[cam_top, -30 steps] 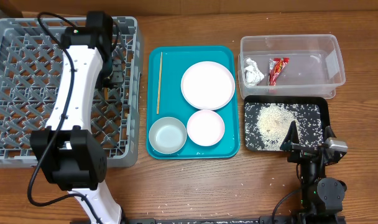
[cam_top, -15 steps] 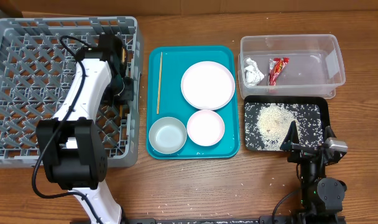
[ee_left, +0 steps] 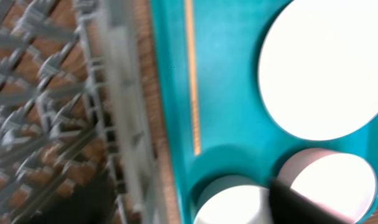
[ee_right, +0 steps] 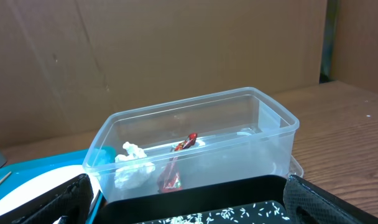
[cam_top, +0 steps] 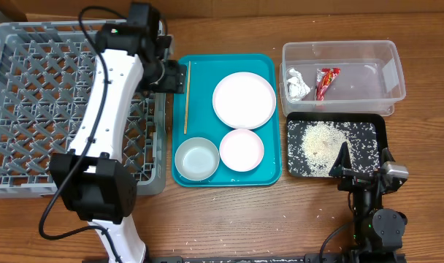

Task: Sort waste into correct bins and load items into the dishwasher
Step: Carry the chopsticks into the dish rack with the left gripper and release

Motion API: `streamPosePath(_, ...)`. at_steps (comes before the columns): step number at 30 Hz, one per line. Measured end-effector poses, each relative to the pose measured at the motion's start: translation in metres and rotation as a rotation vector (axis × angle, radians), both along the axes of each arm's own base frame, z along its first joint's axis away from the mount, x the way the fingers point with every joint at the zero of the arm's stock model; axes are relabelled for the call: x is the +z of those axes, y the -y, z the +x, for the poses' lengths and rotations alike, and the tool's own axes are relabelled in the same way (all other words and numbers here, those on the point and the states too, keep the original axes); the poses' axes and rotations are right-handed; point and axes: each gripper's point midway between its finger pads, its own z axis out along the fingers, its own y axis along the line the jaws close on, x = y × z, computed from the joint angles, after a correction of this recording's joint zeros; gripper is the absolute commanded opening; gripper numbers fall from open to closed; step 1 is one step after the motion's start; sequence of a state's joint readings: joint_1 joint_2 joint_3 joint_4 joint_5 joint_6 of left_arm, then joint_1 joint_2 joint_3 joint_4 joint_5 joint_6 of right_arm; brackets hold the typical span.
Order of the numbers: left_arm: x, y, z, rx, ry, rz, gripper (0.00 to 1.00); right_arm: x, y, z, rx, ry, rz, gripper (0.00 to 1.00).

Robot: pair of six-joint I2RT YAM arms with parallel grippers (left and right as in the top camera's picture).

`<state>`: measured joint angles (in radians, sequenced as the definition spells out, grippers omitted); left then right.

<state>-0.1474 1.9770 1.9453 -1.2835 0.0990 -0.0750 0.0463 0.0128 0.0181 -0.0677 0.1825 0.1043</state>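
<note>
1. The rack sits at the far left of the table, and nothing shows on its grid floor.
2. The left arm reaches across the rack. The left gripper hangs over the rack's right wall at the teal tray's left edge. The wrist view is blurred, but its jaws are well apart and hold nothing.
3. The chopsticks lie lengthwise along the teal tray's left side, just beside the left gripper.
4. The bowl stands upright in the teal tray's near-left corner, with the small pink bowl just beside it on the right.
5. The large plate lies flat behind the small pink bowl.
6. A few loose grains lie on the table in front of the teal tray.
7. The tub stands at the far right. It holds the tissue and the wrapper side by side at its left end.
8. The black tray lies in front of the tub, with rice spread over its floor.
9. The right gripper rests at the black tray's near edge, its jaws wide apart and empty.
</note>
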Motion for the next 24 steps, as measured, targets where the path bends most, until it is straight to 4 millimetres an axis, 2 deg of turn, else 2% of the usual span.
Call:
streamPosePath(1,-0.001,0.007,0.003,-0.014,0.015,-0.005,0.18,0.000,0.000,0.000,0.000,0.000,0.000,1.00)
streamPosePath(3,-0.010,0.017,0.007,-0.028,0.034,0.001,0.04,0.000,0.000,0.000,-0.001,0.000,0.000,1.00)
streamPosePath(6,-0.039,0.024,0.014,0.011,0.061,0.038,0.04,0.000,0.000,0.000,0.000,0.000,0.000,1.00)
streamPosePath(7,-0.052,0.025,0.016,0.028,0.069,0.047,0.14,0.000,0.000,0.000,0.000,-0.001,0.000,1.00)
streamPosePath(8,-0.068,0.027,0.015,0.040,0.070,0.049,0.19,0.000,0.000,0.000,0.000,0.000,0.000,1.00)
streamPosePath(11,-0.098,0.029,0.016,0.062,0.092,0.034,0.31,0.000,0.000,0.000,-0.001,0.000,0.000,1.00)
streamPosePath(15,-0.130,0.025,0.007,0.083,0.090,0.042,0.34,0.000,0.000,0.000,-0.001,0.000,0.000,1.00)
streamPosePath(17,-0.139,0.024,0.007,0.087,0.104,0.040,0.33,0.000,0.000,0.000,0.000,-0.001,0.000,1.00)
streamPosePath(22,-0.164,0.021,-0.008,0.090,0.083,0.046,0.38,0.000,0.000,0.000,0.000,0.000,0.000,1.00)
streamPosePath(23,-0.165,0.020,-0.009,0.091,0.093,0.048,0.28,0.000,0.000,0.000,0.000,0.000,0.000,1.00)
streamPosePath(24,-0.166,0.019,-0.009,0.093,0.100,0.051,0.14,0.000,0.000,0.000,0.000,-0.001,0.000,1.00)
